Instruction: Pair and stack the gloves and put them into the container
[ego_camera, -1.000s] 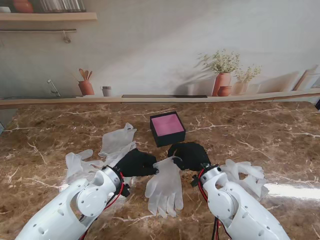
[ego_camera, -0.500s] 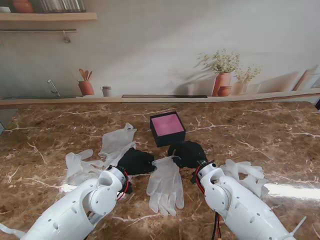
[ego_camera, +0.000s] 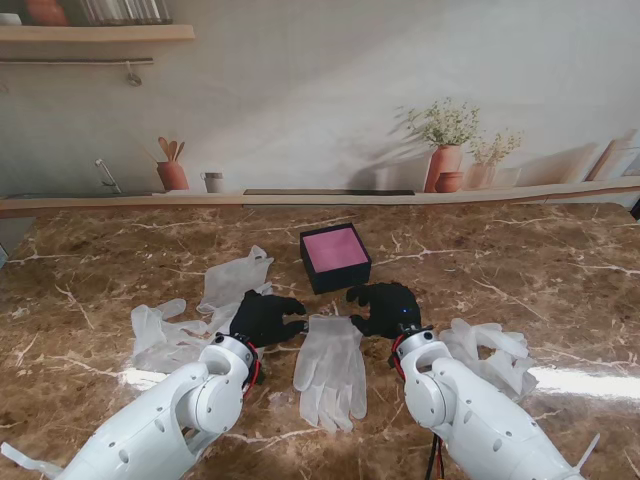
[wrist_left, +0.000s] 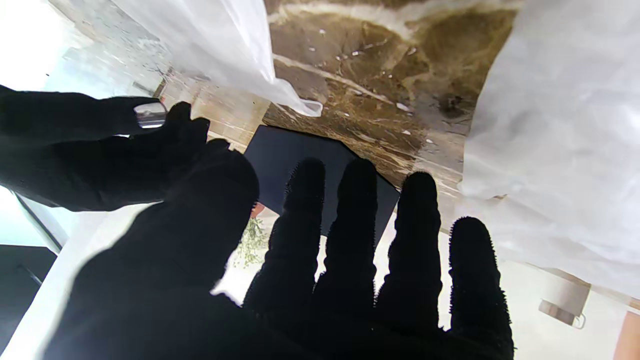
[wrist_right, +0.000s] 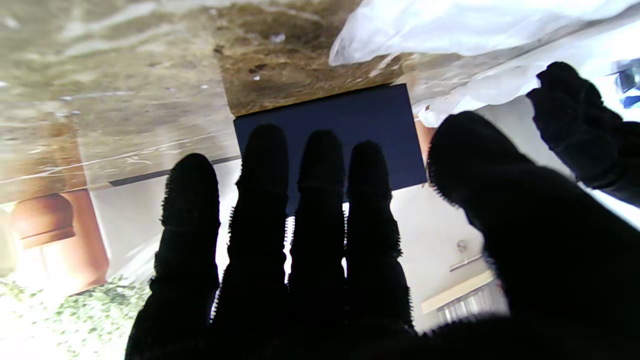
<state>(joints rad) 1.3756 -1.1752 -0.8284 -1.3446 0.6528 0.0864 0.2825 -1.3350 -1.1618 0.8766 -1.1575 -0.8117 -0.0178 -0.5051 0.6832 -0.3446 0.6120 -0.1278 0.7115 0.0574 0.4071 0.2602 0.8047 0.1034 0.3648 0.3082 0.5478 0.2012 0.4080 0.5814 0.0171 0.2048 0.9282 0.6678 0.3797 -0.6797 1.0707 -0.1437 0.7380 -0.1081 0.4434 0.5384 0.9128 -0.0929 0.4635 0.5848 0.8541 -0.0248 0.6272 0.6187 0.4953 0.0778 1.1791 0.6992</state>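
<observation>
A brown marble counter (ego_camera: 520, 270) with pale veins fills the near part of the stand's view, and a bright glare lies on it at the right edge. Behind it rises a pale printed backdrop wall (ego_camera: 300, 100) showing a kitchen scene: a wooden ledge (ego_camera: 150, 203) running the full width, a terracotta jar of utensils (ego_camera: 172, 172) at the left with a small grey cup (ego_camera: 212, 182) beside it, and two potted plants (ego_camera: 447, 140) at the right. A wooden shelf (ego_camera: 95, 33) with a rail under it sits at the upper left.
</observation>
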